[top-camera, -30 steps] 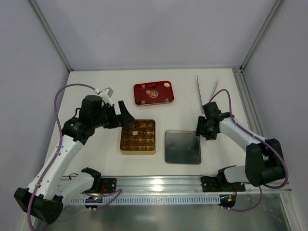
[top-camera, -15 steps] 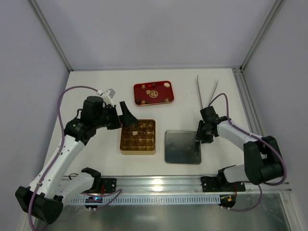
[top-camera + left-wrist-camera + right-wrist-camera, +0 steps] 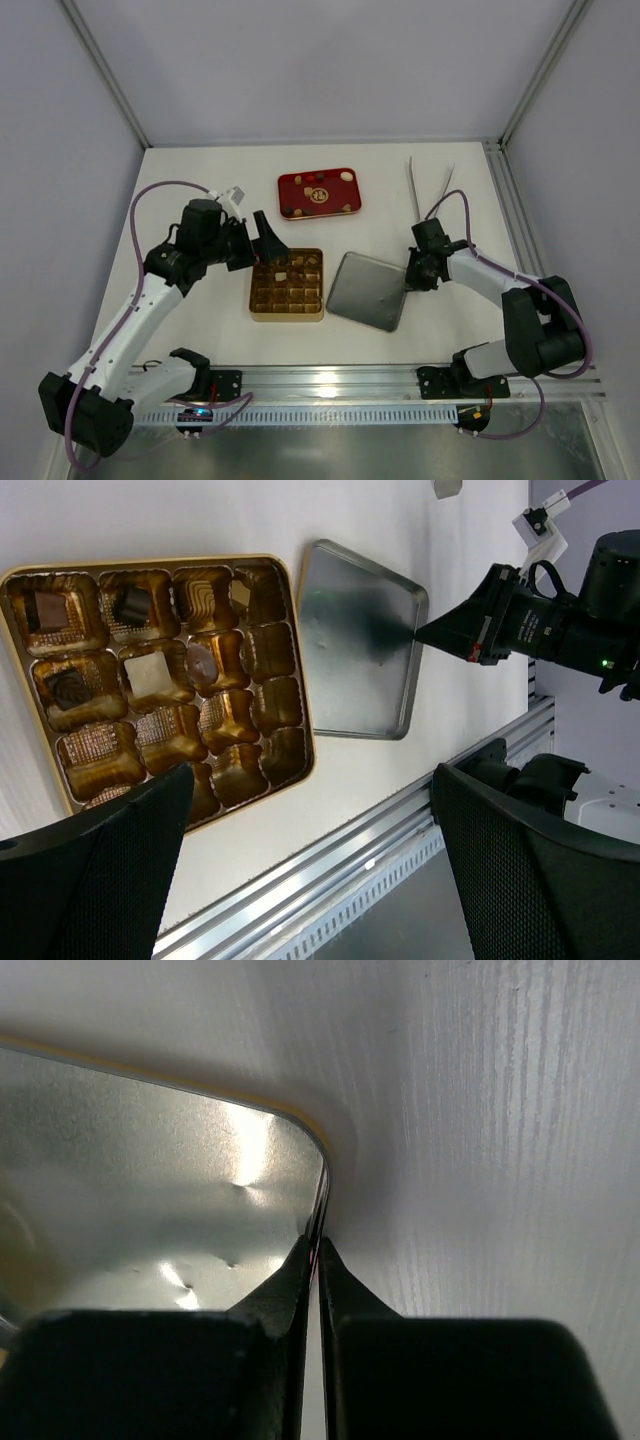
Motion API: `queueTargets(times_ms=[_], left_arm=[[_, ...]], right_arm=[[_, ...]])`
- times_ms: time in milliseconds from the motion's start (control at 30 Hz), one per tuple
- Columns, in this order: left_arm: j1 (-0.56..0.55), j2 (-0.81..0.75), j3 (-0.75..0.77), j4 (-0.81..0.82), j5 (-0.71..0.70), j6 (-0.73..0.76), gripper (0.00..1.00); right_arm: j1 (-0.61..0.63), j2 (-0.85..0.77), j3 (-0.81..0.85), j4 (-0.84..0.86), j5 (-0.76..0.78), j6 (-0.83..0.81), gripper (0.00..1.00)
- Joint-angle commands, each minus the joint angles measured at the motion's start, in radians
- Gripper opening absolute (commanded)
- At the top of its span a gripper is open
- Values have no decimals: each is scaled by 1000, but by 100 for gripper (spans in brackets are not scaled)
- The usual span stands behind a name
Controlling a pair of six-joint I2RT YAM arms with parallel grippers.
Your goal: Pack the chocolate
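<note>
White tabletop [image 3: 200,180]: right gripper [image 3: 408,280] pinches lid [image 3: 367,291] rim beside gold box [image 3: 287,284].
Left gripper [image 3: 258,245], spread, seemingly nearer the chocolate [image 3: 346,176] beyond box.

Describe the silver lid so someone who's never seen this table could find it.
On the white table, find the gold compartment box. The lid lies just right of it: a plain silver square, rim pinched by the right gripper.

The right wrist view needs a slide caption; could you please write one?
Right hand shut on the rim of the silver lid near its rounded corner, beside the white table.
</note>
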Motion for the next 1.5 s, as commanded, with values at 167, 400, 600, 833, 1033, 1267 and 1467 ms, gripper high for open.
queueTargets(times_ms=[167, 400, 600, 833, 1033, 1267, 1467], left_arm=[[-1, 54, -25, 110, 22, -63, 100], [-7, 107, -32, 174, 32, -97, 98], [-15, 161, -24, 200, 44, -100, 98], [-36, 210, -19, 252, 55, -116, 98], [-59, 262, -4, 289, 56, -132, 97], [-66, 241, -7, 291, 56, -129, 97], [-66, 221, 4, 260, 65, -108, 98]], right_arm=[[-45, -97, 122, -135, -43, -119, 4], [-86, -148, 225, -204, -96, -176, 4], [-111, -192, 278, -230, -148, -182, 4], [-140, -209, 314, -247, -209, -184, 4], [-152, -198, 315, -254, -217, -191, 4], [-152, -154, 178, -164, -151, -129, 31], [-146, -117, 55, -76, -84, -55, 31]])
